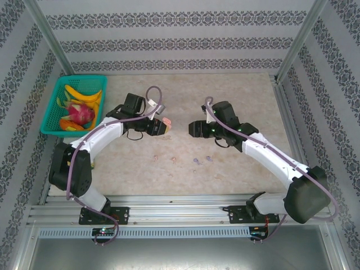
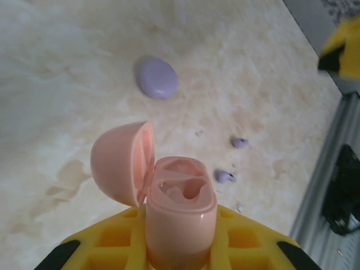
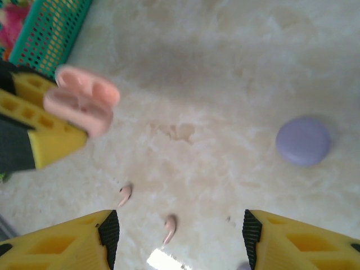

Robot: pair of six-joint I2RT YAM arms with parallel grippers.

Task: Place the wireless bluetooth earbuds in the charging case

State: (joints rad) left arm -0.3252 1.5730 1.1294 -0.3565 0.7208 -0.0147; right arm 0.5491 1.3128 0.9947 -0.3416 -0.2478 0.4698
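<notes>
pink case held open, earbuds loose on the desk

my left jaws are clamped on the pink charging case [image 2: 180, 214], holding it above the desk [image 1: 236, 95]. its lid [image 2: 119, 163] is hinged open to one side, and both wells show bare pink plastic. my right jaws stand wide with nothing between them, facing the case. two purple earbuds [image 2: 225, 176] lie on the desk near the case, two pink earbuds [image 3: 125, 194] near it too, and a closed purple disc [image 2: 157, 79] sits farther off. well apart from the case, a green basket [image 1: 84, 77] holds bananas [image 1: 84, 95] and a dragon fruit [image 1: 77, 114].
</notes>
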